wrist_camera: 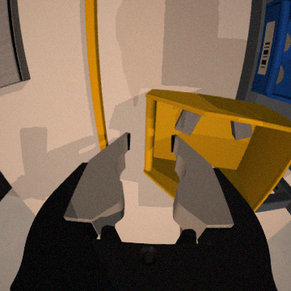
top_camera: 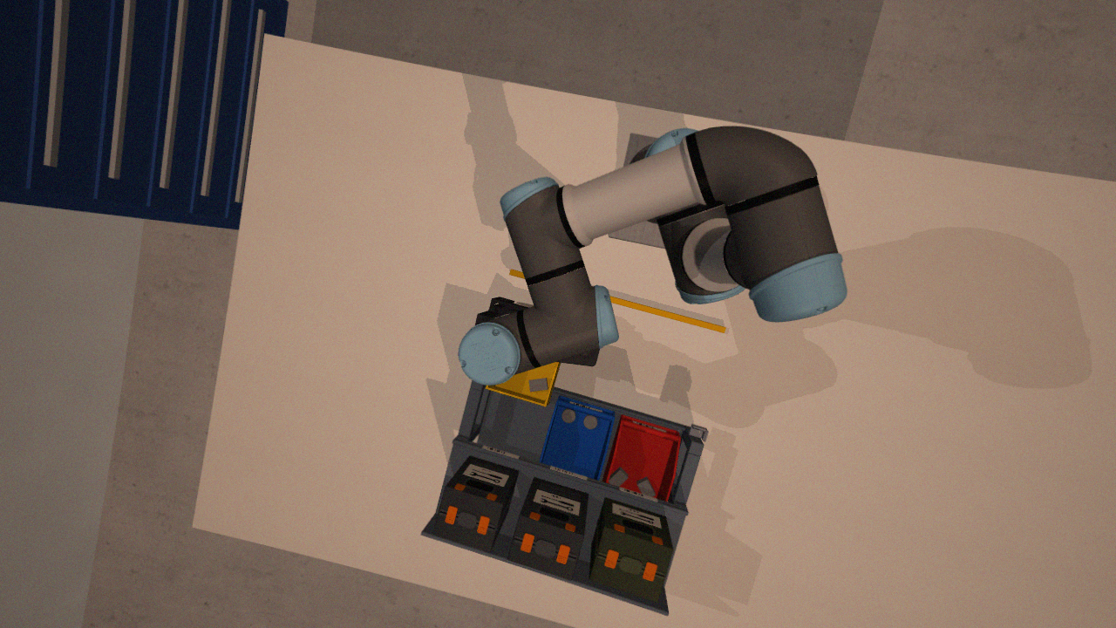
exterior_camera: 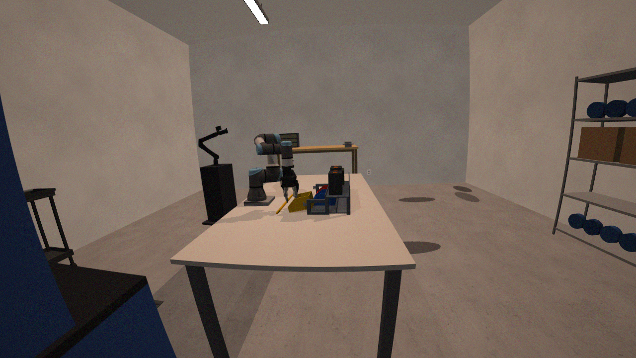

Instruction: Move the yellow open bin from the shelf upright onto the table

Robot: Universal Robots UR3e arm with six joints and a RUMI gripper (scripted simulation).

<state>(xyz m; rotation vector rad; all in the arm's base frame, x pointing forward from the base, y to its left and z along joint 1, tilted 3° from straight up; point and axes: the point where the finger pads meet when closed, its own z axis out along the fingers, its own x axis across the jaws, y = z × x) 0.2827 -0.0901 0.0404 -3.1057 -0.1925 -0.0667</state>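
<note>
Yellow bin (top_camera: pixel 513 385) (exterior_camera: pixel 300 202) (wrist_camera: pixel 202 149) is seen tilted at the shelf's front, lower centre of the top view, two parts (top_camera: pixel 538 385) (wrist_camera: pixel 188 122) inside. In the wrist view, the yellow strip (top_camera: pixel 667 314) (exterior_camera: pixel 280 208) (wrist_camera: pixel 93 61) is passed at left; the gripper (exterior_camera: pixel 290 196) (wrist_camera: pixel 150 135) is partly spread, nothing clasped, around the bin's near wall. At right, the shelf (top_camera: pixel 466 410) (exterior_camera: pixel 327 205) (wrist_camera: pixel 244 77) is seen. Removal seems in hand; a firm wall grip and levelling are needed next.
</note>
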